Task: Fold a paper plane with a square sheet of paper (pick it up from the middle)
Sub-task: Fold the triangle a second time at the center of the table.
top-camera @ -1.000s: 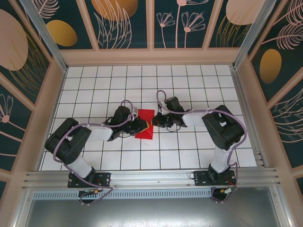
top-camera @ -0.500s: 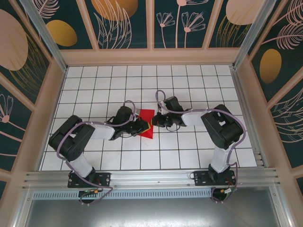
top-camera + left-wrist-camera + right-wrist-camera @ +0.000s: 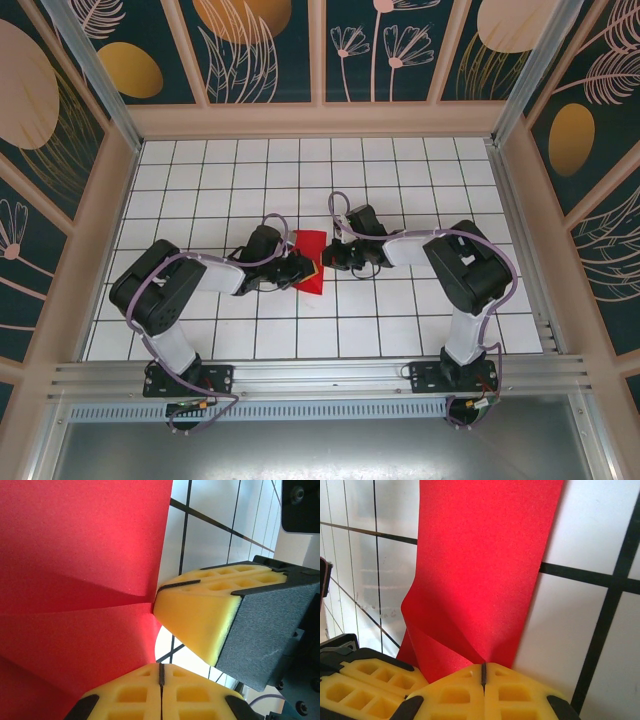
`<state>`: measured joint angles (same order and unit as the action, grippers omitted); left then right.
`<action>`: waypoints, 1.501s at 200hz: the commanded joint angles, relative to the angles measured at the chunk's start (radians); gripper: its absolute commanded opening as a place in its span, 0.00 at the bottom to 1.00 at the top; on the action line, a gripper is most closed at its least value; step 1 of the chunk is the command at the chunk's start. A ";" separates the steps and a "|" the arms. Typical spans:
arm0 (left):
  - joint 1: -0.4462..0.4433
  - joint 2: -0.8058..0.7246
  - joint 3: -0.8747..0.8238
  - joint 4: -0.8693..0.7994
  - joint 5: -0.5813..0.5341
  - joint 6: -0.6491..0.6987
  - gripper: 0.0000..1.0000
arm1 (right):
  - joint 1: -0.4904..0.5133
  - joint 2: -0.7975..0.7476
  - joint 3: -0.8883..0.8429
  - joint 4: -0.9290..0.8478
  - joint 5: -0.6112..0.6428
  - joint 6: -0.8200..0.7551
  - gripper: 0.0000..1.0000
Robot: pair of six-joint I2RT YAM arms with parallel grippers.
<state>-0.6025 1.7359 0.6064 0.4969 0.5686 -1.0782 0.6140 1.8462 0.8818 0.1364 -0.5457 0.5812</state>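
Near the middle of the tiled table (image 3: 420,180), in the top view, the square sheet of paper (image 3: 310,245) lies partly folded as a narrow strip running up and down the frame. The left gripper (image 3: 302,270) reaches over its lower half from the left, and the right gripper (image 3: 327,262) meets its right edge from the right.

At the bottom centre of the right wrist view, the right gripper's jaws are pressed together with red paper running into their seam and creases fanning out from that point. The left wrist view shows the left jaws closed too, the paper curving down to their seam, so both seem to pinch the sheet close together.

The step looks like turning a flap over. Done well, both pinches would hold firm and travel together, so the thin paper is not torn between them, and the flap's edge would be lined up before the crease is pressed flat.

The strip's lower end sits under the left gripper from above. How many layers are stacked, and which fold this is, I cannot tell; both wrist views cut the sheet's edges off.
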 commanded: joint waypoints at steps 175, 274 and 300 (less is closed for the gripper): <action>-0.012 0.036 0.025 -0.009 0.000 0.024 0.08 | -0.007 0.030 0.048 -0.038 0.018 -0.043 0.00; -0.011 0.045 0.021 -0.018 -0.008 0.025 0.08 | -0.007 0.041 0.052 -0.043 0.015 -0.044 0.00; -0.012 0.048 0.022 -0.017 -0.007 0.027 0.08 | -0.006 0.044 0.052 -0.042 0.015 -0.044 0.00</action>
<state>-0.6083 1.7683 0.6155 0.4965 0.5663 -1.0744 0.6140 1.8687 0.9138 0.1040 -0.5388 0.5549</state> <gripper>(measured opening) 0.082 0.055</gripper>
